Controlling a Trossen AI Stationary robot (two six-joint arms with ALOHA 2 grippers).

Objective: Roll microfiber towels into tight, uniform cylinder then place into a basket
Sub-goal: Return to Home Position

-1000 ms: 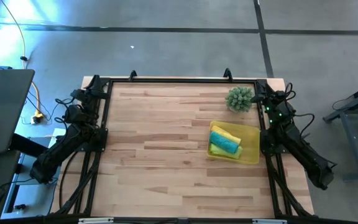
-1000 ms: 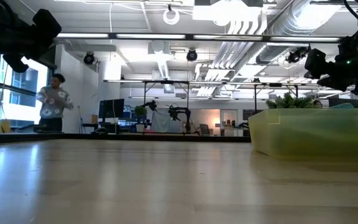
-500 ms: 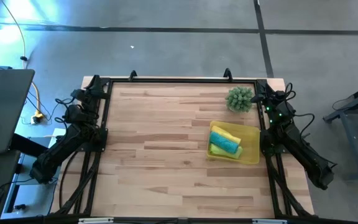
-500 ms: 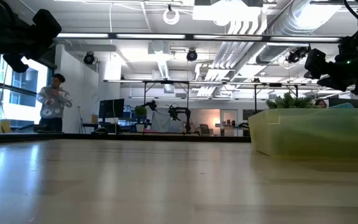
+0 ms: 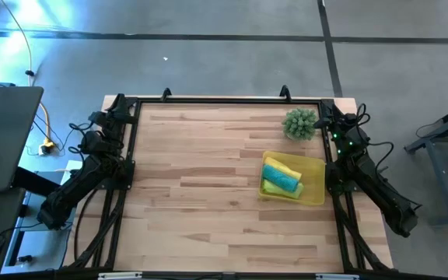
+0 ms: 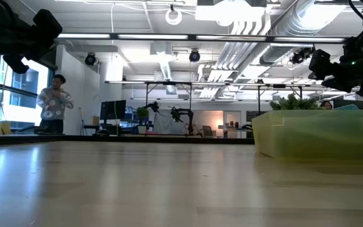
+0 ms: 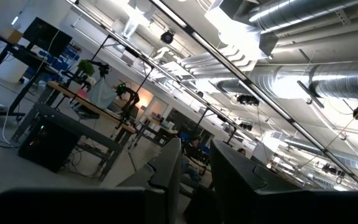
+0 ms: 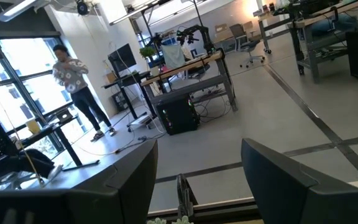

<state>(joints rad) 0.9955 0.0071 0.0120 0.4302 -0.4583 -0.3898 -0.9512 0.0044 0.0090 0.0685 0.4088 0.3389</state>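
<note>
Resting at the right edge of the table (image 5: 208,202), the right gripper (image 8: 199,150) is held partly open on nothing. The left gripper (image 7: 182,180), at the left edge, seems likewise parted and empty, though its view is poor. The basket (image 5: 316,189) could be nudged should the right arm (image 5: 364,175) swing inward, since it lies just beside that arm. The microfiber towels (image 5: 281,177) are seen inside it, rolled, well apart from the left gripper. Loosening is possible, as nothing binds them.
</note>
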